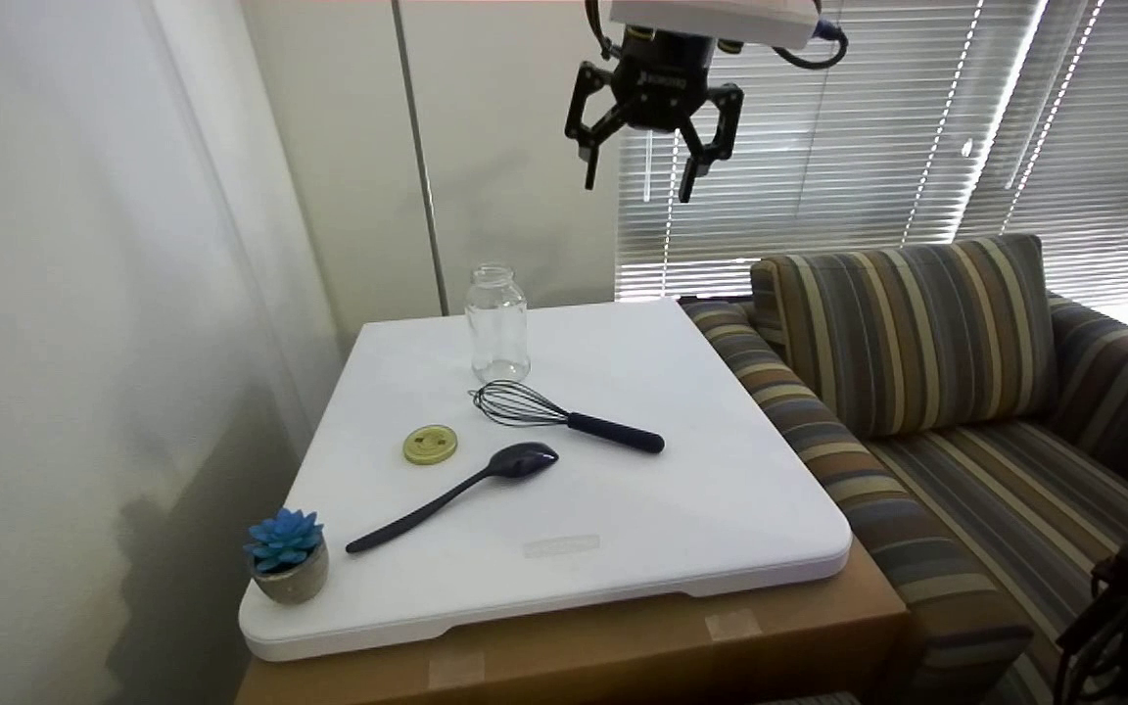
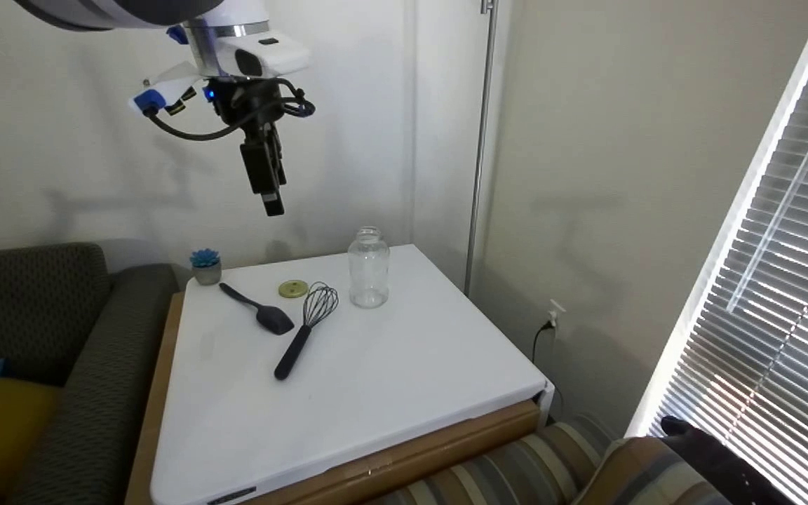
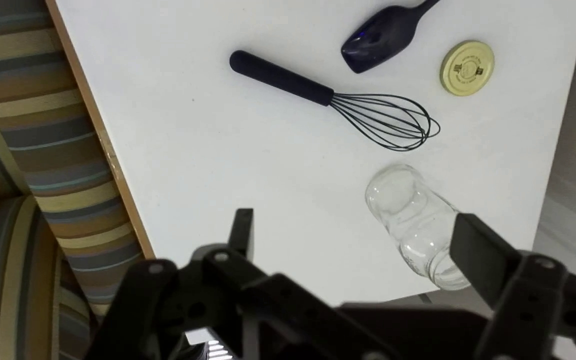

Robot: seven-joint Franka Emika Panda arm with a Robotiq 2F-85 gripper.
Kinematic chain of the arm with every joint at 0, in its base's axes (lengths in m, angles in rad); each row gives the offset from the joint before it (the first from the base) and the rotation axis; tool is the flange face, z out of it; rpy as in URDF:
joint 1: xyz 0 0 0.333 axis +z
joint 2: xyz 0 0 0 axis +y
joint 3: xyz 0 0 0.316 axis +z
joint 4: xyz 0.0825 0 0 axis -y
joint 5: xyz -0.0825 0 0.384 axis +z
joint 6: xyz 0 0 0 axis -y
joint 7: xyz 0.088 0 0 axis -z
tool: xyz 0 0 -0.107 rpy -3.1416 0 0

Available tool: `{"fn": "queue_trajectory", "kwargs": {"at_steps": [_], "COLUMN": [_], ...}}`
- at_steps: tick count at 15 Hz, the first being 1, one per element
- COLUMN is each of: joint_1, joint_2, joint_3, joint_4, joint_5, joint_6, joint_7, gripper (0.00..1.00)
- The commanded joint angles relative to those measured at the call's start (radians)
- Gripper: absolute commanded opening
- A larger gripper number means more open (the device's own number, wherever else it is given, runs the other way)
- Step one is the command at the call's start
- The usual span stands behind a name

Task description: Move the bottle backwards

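High over the white table [image 1: 701,509], my claw [image 1: 638,188] hangs wide, holding nothing. The clear glass jar [image 2: 369,270] stands upright on the table, near the whisk [image 3: 327,95] but not touching. I guess it's reaching time: next, I should go down around the jar and squeeze.

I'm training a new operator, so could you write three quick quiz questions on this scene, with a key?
1. True or false: the tool is gripping the bottle.

2. Which lies nearest the bottle?
A) the lid
B) the whisk
C) the succulent

3. What colour is the succulent?

Key:
1. False; the tool stands open, apart from the bottle.
2. B
3. Blue
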Motion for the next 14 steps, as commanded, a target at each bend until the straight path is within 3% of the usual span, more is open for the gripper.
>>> {"fn": "queue_trajectory", "kwargs": {"at_steps": [1,5,9,10,14], "joint_1": [0.023,0.066,0.104,0.1,0.107], "joint_2": [0.118,0.277,0.437,0.354,0.379], "joint_3": [-0.007,-0.028,-0.099,-0.075,-0.082], "joint_4": [0.12,0.29,0.474,0.356,0.382], "joint_5": [0.005,-0.019,-0.015,-0.006,-0.006], "joint_6": [-0.062,-0.106,-0.089,-0.062,-0.06], "joint_7": [-0.059,-0.056,0.073,0.018,0.027], "gripper": [1.0,1.0,1.0,1.0,1.0]}}
